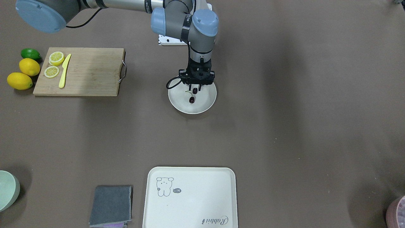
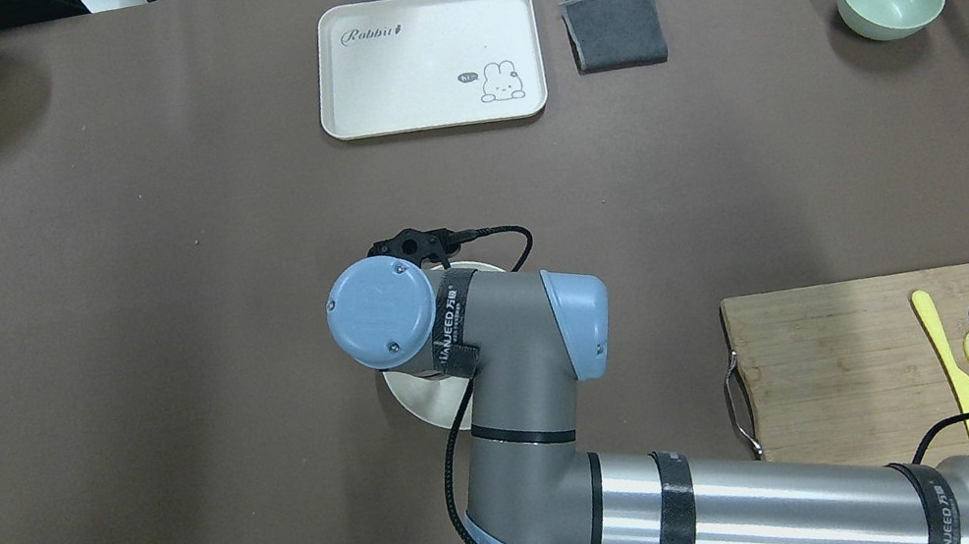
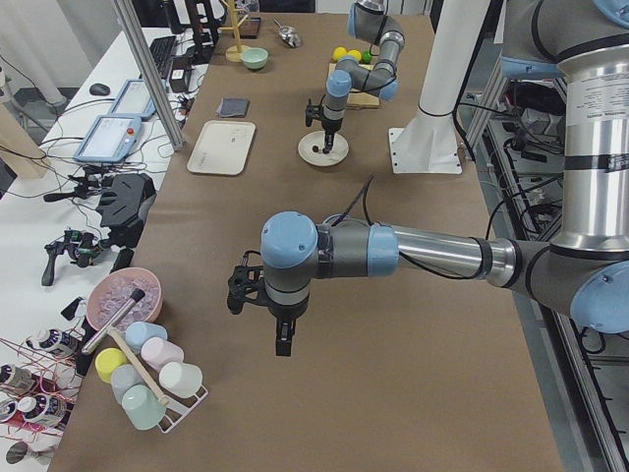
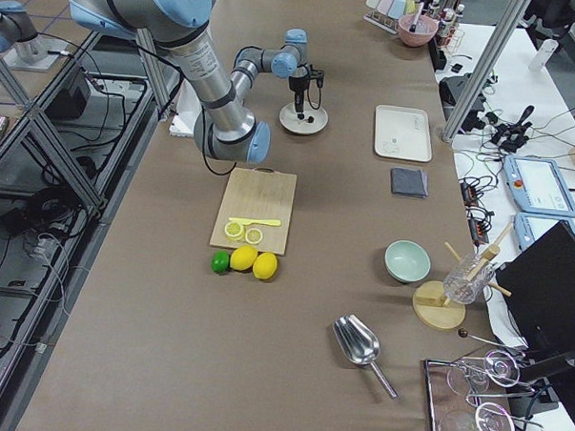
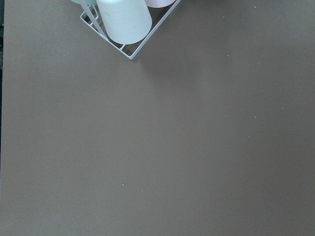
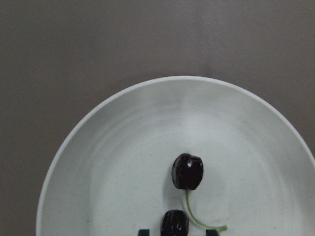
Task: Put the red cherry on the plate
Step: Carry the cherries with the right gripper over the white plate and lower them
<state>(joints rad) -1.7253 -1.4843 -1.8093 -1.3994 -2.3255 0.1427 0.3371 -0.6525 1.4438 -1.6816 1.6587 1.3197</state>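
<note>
The red cherry lies on the plate, a dark pair joined by a thin green stem. Its second fruit sits between the tips of my right gripper, which hangs just over the plate's robot-side half. The jaws stand apart on either side of that fruit without touching it, so the gripper is open. In the front view the other fruit rests near the dish's middle. My left gripper hovers over bare table far from the plate, seen only from the side; I cannot tell its state.
A wooden cutting board with lemon slices and a yellow knife lies toward the right arm's side, with lemons and a lime beside it. The rabbit tray, grey cloth and green bowl line the far edge. A cup rack stands near the left gripper.
</note>
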